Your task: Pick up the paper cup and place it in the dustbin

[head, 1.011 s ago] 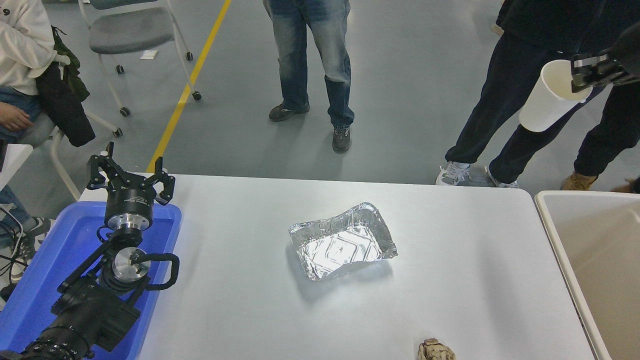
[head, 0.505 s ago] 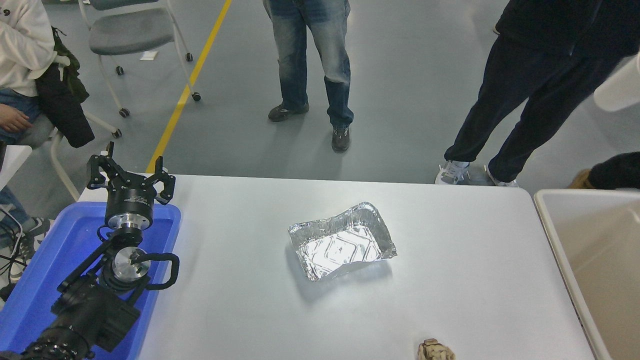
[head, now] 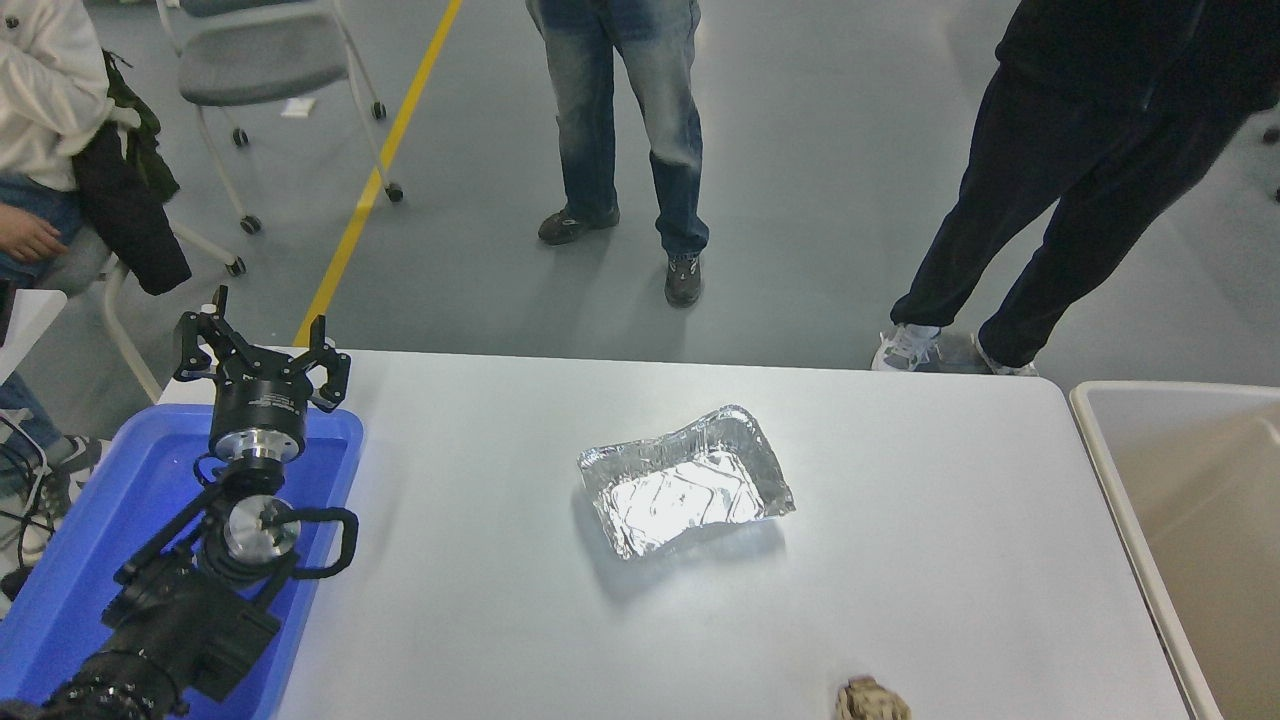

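The paper cup is out of view. The dustbin (head: 1105, 430), a large cream-beige bin with a rounded pale rim, stands against the table's right edge; what shows of its inside holds nothing. My left gripper (head: 262, 345) is parked at the lower left over a blue tub, its fingers spread open and holding nothing. My right arm and gripper are out of the picture.
A crumpled silver foil tray (head: 685, 493) lies mid-table. A small brown wrinkly lump (head: 872, 701) sits at the table's front edge. The blue tub (head: 100, 520) is at the left. Two people stand beyond the table's far side, a third sits at the far left beside a wheeled chair (head: 262, 60).
One second ago my right gripper held the white cup at the upper right. It swept off to the right, and now both cup and gripper are out of view. The left arm stayed still.
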Robot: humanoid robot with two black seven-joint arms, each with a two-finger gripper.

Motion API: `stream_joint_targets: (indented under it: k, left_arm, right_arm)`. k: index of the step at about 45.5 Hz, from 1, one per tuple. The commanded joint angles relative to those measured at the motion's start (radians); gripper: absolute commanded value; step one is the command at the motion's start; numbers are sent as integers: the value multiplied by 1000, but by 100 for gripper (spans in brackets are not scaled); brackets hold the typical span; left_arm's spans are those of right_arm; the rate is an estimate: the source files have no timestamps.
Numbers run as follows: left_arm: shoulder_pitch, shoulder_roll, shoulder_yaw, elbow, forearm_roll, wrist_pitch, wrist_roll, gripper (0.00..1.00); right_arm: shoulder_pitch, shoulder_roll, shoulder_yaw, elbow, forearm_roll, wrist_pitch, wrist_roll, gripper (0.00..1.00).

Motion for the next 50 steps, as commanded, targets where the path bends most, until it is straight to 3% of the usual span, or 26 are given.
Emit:
stream_joint_targets:
  k: [1,18,42,43,44,46,48,49,50]
  left_arm:
    - [0,0,0,1,0,0,-1,99]
    - [0,0,0,1,0,0,-1,99]
    - [-2,0,0,1,0,0,1,99]
    - [-2,0,0,1,0,0,1,99]
    - [-2,0,0,1,0,0,-1,99]
    - [-2,0,0,1,0,0,1,99]
    - [-2,0,0,1,0,0,1,99]
    - [-2,0,0,1,0,0,1,99]
    - [-2,0,0,1,0,0,-1,99]
  right_arm:
    - [-301,228,265,-300,56,-34,1,0]
    - [-461,325,399,-300,65,-31,7,0]
    - [-575,333,460,-300,67,-20,41,0]
    - [-575,334,465,-300,67,-20,41,12]
    - [-576,334,469,-300,67,-22,41,35]
    - [-578,333,471,-300,67,-19,41,60]
    - [-578,333,472,-300,67,-19,41,90]
    - [-579,333,472,-300,67,-19,41,100]
    - [-579,333,472,-300,67,-19,41,100]
